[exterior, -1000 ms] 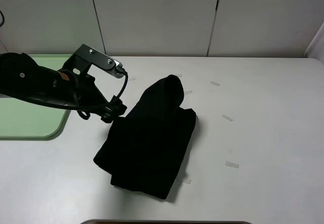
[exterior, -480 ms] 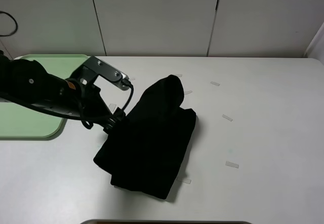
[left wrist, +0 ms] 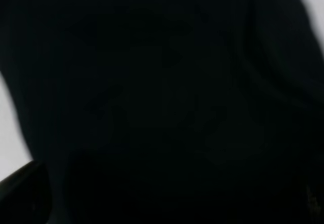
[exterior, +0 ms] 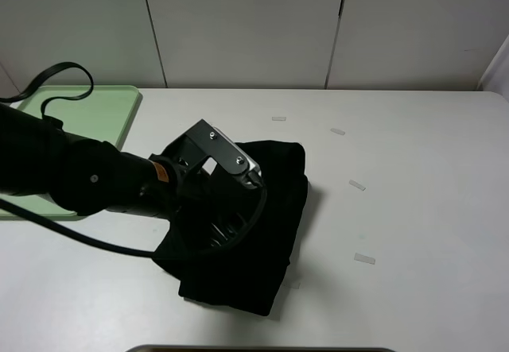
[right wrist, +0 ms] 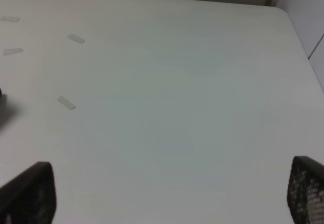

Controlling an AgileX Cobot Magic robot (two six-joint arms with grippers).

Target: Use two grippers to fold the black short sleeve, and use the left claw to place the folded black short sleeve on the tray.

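tray sat far left, more of its rim uncovered than a second earlier. left claw had swung in from the tray side and was over the black short sleeve mid-table, jaws spread wide, nothing pinched. shirt's top lobe looked flatter. right gripper spread over bare table, tape strips nearby.

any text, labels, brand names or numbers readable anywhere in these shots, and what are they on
None can be read in any view.
black short sleeve: plain, no print visible.
tray: no marking visible.
left claw: only screw heads on its bracket, no lettering.
tape strips on the table: blank.
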